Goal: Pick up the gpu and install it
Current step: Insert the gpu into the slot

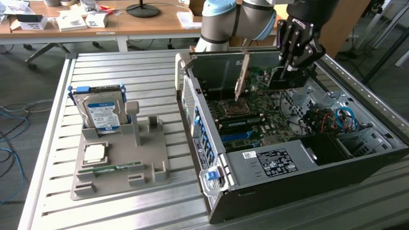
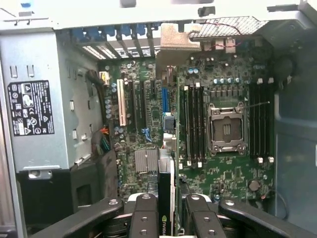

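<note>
Black two-fingered gripper [image 2: 171,213] pinches the thin, dark circuit-board gpu [image 2: 167,163] inside the open grey computer case [image 1: 319,182]. The card's long axis runs straight away from the claw over the green motherboard [image 2: 233,173], with its metal bracket end [image 2: 173,39] farthest, by the rear wall.

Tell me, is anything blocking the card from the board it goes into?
Nothing visible does. The fingers hold the gpu on edge right over the slots of the motherboard, with no cable or other part between them.
</note>
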Tool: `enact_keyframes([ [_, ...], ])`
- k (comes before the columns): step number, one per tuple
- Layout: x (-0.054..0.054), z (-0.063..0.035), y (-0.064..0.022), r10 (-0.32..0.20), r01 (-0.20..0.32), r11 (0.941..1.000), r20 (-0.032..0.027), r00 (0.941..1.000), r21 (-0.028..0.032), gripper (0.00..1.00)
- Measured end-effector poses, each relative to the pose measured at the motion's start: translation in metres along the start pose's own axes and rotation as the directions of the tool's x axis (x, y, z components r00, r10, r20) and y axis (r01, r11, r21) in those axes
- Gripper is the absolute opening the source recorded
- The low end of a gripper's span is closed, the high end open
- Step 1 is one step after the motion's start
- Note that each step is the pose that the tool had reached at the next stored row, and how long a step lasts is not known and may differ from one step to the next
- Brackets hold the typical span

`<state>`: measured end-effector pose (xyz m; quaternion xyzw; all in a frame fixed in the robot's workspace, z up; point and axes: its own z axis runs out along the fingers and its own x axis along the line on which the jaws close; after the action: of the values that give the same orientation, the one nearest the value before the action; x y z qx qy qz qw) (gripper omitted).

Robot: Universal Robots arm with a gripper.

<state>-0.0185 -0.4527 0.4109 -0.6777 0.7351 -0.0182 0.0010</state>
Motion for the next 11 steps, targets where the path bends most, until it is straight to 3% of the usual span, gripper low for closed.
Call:
enact_keyframes([
  [11, -0.001, 0.0188, 0.0049, -0.025, 0.025, 0.9997, 0.0046, 0.9997, 0.0003, 0.26],
])
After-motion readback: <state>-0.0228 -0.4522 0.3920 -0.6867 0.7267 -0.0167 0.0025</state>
